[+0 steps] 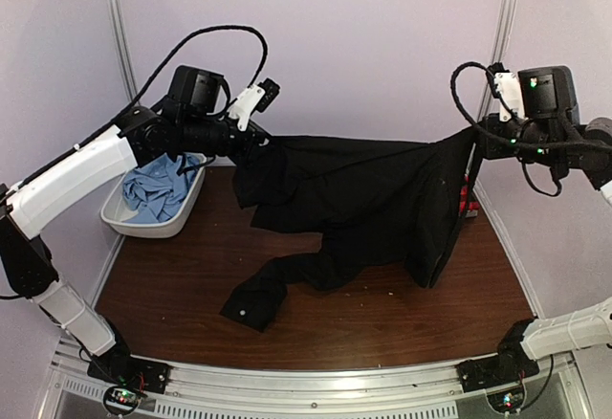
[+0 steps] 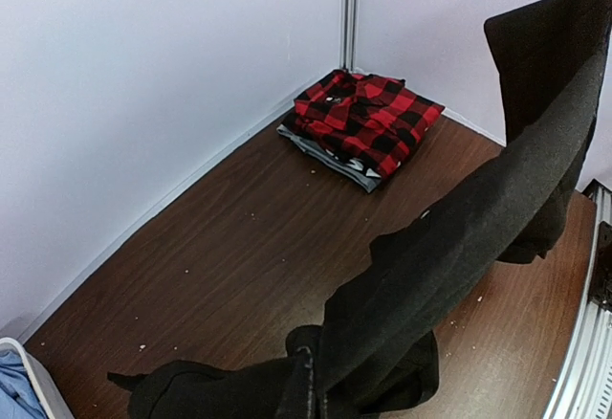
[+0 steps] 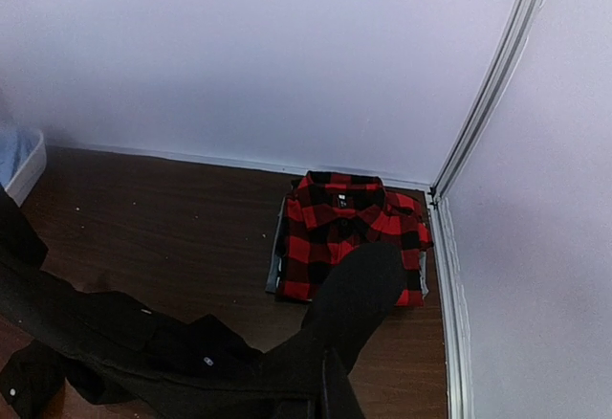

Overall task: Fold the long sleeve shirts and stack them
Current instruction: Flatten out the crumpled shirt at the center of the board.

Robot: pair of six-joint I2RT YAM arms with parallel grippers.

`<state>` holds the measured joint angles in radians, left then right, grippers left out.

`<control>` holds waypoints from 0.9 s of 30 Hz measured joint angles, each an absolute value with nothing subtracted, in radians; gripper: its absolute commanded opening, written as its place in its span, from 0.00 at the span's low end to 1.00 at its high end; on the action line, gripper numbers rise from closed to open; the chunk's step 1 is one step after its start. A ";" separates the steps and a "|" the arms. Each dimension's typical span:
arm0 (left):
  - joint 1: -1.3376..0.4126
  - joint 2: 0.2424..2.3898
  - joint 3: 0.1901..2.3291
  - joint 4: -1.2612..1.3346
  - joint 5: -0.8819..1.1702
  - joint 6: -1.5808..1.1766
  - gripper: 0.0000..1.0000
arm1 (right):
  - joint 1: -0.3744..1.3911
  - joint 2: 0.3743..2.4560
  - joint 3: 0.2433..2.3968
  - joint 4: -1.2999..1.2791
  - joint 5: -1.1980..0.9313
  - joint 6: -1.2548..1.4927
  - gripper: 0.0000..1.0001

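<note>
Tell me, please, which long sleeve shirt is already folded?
The red-and-black plaid cloth shirt, folded in the corner; the black one hangs unfolded, the light blue one lies crumpled.

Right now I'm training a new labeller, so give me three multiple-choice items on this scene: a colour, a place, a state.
1. The shirt in the bin is: A light blue; B red; C black.
2. The plaid shirt lies: A in the bin; B folded in the table's far right corner; C at the near edge.
3. The black shirt is: A folded on the plaid shirt; B crumpled in the bin; C held up between the left gripper and right gripper, a sleeve trailing on the table.
Key: 1 A, blue cloth fills the bin; 2 B, both wrist views show it folded in that corner; 3 C, it hangs stretched between both grippers.
</note>
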<state>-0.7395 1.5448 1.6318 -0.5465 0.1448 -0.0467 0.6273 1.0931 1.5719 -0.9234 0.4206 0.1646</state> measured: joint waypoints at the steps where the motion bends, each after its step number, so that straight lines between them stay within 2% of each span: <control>1: -0.739 1.546 1.629 -0.547 0.146 -0.047 0.00 | 0.627 1.097 1.568 -0.937 0.428 0.169 0.00; 12: -0.739 1.705 1.698 -0.538 0.136 -0.104 0.00 | 0.582 1.195 1.641 -1.099 0.583 0.236 0.00; 18: -0.739 1.737 1.707 -0.538 0.097 -0.139 0.00 | 0.582 1.169 1.613 -1.154 0.509 0.302 0.00; 22: -0.736 1.734 1.681 -0.513 0.078 -0.152 0.00 | 0.627 1.066 1.406 -1.136 0.373 0.395 0.00; 27: -0.732 1.727 1.570 -0.481 0.055 -0.162 0.00 | 0.789 0.932 1.083 -1.042 0.174 0.533 0.00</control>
